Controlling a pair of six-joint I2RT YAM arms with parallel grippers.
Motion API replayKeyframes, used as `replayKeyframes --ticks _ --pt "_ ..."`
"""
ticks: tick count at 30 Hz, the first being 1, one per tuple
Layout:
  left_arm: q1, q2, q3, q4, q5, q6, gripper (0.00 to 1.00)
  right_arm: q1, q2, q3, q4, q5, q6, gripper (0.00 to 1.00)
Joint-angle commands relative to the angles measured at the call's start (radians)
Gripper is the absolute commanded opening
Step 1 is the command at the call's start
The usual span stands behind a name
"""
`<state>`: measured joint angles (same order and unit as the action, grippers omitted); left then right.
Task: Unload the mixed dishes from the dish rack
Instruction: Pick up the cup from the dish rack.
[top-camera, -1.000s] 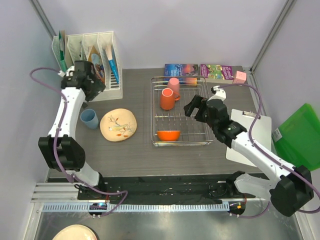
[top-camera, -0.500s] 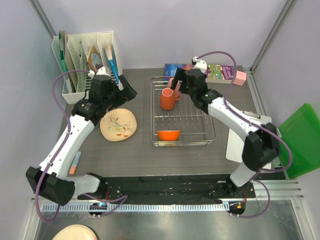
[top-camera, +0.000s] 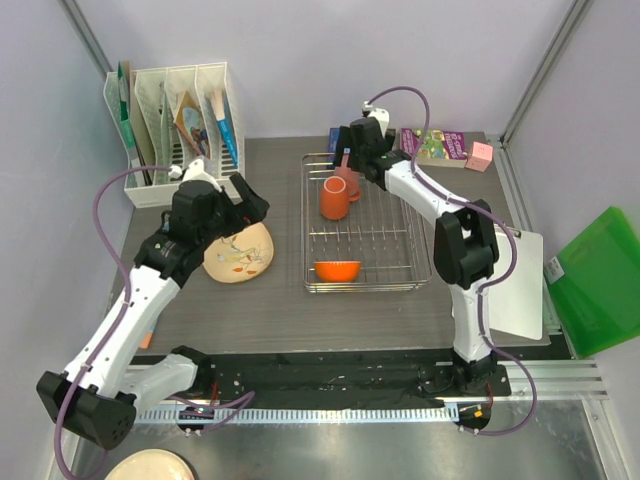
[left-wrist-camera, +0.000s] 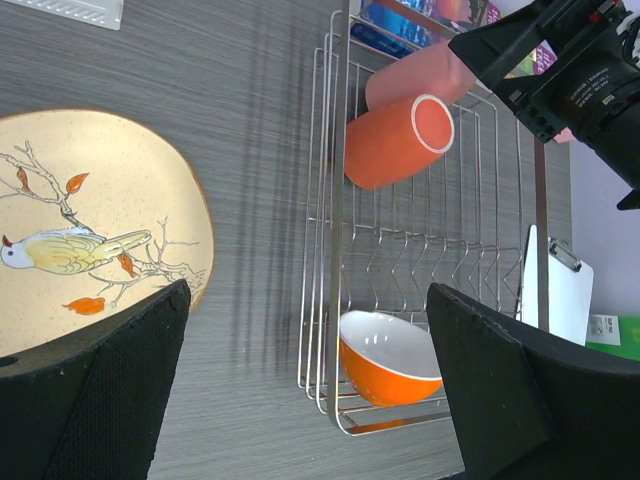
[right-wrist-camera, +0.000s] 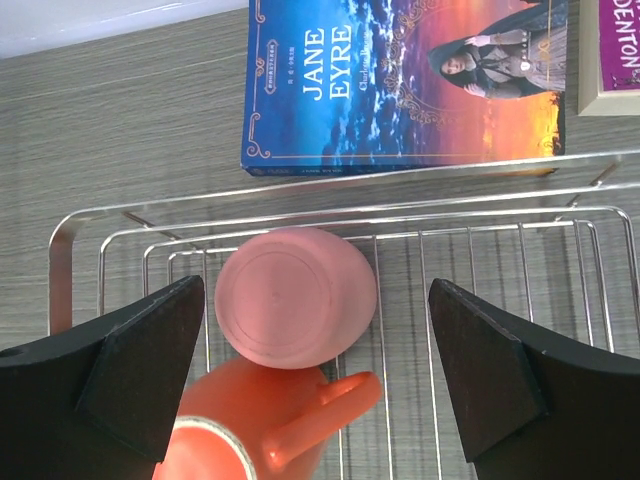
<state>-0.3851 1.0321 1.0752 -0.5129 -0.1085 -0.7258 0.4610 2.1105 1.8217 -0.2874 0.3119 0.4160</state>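
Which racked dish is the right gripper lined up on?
The pink cup: centred under the open right gripper, at the far end of the dish rack; orange mug off-centre beside it, orange bowl at the near end.

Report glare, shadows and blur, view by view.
Top external: even light, sharp, only faint shadows. Left wrist: the dish rack throws striped shadows on the table; the plate looks brightest near its rim. Right wrist: pink cup and book crisp.

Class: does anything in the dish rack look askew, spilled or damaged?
Nothing stands out. The pink cup is upside down and the orange bowl sits tilted in the dish rack, normal for drying; the orange mug is upside down too.
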Motion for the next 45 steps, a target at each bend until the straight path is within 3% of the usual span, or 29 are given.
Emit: replayKeyframes --ticks 1,13,16,17,22,26,32,41,42,45 --pt "-0.003 -0.004 -0.011 0.045 -0.016 0.0 1.0 0.005 0.017 0.085 -0.002 -0.007 -0.028 1.0" --pt "-0.003 0.016 -0.037 0.022 -0.036 -0.004 1.0 0.007 0.135 0.131 -0.025 -0.051 -0.013 1.0" --pt "-0.003 0.022 -0.038 0.024 -0.039 -0.006 1.0 0.005 0.137 0.131 -0.025 -0.056 -0.023 0.89" --pt "-0.003 0.028 -0.038 0.024 -0.037 -0.011 1.0 0.005 0.134 0.131 -0.027 -0.062 -0.026 0.75" --pt "-0.003 0.046 -0.035 0.025 -0.036 -0.015 1.0 0.001 0.099 0.113 -0.027 -0.04 -0.037 0.4" --pt "-0.003 0.052 -0.034 0.024 -0.045 -0.015 1.0 0.001 0.039 0.087 -0.019 -0.02 -0.042 0.3" --pt "-0.003 0.066 -0.017 0.021 -0.079 -0.014 1.0 0.013 -0.185 0.01 -0.004 -0.013 -0.026 0.3" --pt "-0.003 0.125 0.029 -0.003 -0.063 -0.061 1.0 0.019 -0.638 -0.424 0.21 -0.155 0.095 0.31" --pt "-0.003 0.125 0.028 0.013 -0.053 -0.072 1.0 0.019 -0.664 -0.461 0.232 -0.175 0.118 0.29" --pt "-0.003 0.102 -0.01 0.142 0.045 -0.104 1.0 0.021 -0.768 -0.625 0.359 -0.269 0.208 0.1"
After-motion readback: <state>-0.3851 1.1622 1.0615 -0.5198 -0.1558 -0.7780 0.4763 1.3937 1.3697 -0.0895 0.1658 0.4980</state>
